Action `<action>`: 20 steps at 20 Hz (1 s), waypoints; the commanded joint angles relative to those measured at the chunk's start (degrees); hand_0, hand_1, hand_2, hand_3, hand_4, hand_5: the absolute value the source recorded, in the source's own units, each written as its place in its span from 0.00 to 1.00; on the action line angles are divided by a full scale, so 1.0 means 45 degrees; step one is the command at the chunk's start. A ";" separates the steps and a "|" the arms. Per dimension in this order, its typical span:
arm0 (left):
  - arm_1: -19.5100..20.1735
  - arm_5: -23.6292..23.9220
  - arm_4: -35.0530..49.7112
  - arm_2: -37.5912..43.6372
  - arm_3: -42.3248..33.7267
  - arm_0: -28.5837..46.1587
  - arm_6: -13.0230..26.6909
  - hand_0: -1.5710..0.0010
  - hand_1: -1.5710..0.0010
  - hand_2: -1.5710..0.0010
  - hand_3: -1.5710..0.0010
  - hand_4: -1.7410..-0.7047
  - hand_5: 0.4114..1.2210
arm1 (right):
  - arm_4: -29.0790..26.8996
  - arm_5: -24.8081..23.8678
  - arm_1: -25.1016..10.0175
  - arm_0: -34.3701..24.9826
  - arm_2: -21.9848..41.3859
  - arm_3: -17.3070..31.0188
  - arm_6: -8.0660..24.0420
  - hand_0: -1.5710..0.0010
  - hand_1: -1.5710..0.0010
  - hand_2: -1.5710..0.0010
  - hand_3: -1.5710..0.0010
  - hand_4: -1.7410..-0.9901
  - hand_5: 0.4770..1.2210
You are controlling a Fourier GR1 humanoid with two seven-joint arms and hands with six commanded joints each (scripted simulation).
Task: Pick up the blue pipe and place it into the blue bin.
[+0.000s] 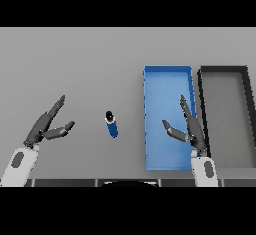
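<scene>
You have one blue pipe (111, 124) at the centre of the frame, two bins at the right, one blue bin (168, 75) and one black bin (223, 72), and two hands: left hand (44, 128), right hand (189, 127).

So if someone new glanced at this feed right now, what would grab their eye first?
Probably the bright blue bin right of centre, with the right robot hand open above it. Next, the small blue pipe lying alone on the grey table, between that bin and the open left robot hand.
</scene>
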 commanded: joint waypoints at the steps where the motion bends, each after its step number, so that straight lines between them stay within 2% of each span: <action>1: 0.0141 -0.0296 0.0048 -0.0173 -0.0268 0.0046 0.0105 1.00 1.00 1.00 1.00 0.69 0.20 | -0.0048 0.0018 0.0025 -0.0092 -0.0022 0.0092 -0.0112 1.00 1.00 1.00 1.00 0.69 0.15; 2: 0.0310 -0.0569 -0.0042 -0.0369 -0.0484 0.0172 0.0075 1.00 1.00 1.00 1.00 0.69 0.19 | -0.0036 0.0092 0.0000 0.0053 0.0022 0.0091 -0.0508 1.00 1.00 1.00 1.00 0.69 0.16; 3: 0.0423 -0.0803 -0.0001 -0.0530 -0.0618 0.0136 0.0446 1.00 1.00 1.00 1.00 0.68 0.17 | 0.0087 0.0099 -0.0071 0.0153 0.0075 0.0022 -0.0654 1.00 1.00 1.00 1.00 0.69 0.17; 6: 0.0244 -0.1170 -0.0104 -0.1275 -0.1179 0.0060 0.1369 1.00 1.00 1.00 1.00 0.65 0.11 | -0.0149 0.0189 -0.0160 0.0092 -0.0076 -0.0056 -0.0617 1.00 1.00 1.00 1.00 0.68 0.17; 7: 0.0223 -0.1357 -0.0100 -0.1449 -0.1302 0.0100 0.1394 1.00 1.00 1.00 1.00 0.64 0.09 | -0.0133 0.0191 -0.0173 0.0224 -0.0065 -0.0131 -0.0764 1.00 1.00 1.00 1.00 0.67 0.17; 13: -0.0939 -0.1454 -0.1064 -0.2754 -0.1321 -0.0239 0.1518 1.00 1.00 1.00 1.00 0.61 0.04 | -0.0162 0.0130 -0.0054 -0.0031 -0.0072 -0.0077 -0.0464 1.00 1.00 1.00 1.00 0.64 0.19; 20: -0.2790 -0.1390 -0.1590 -0.3484 0.0198 -0.1389 0.2034 1.00 1.00 1.00 1.00 0.60 0.05 | -0.0205 0.0118 0.0008 0.0357 -0.0105 -0.0181 -0.0568 1.00 1.00 1.00 1.00 0.62 0.18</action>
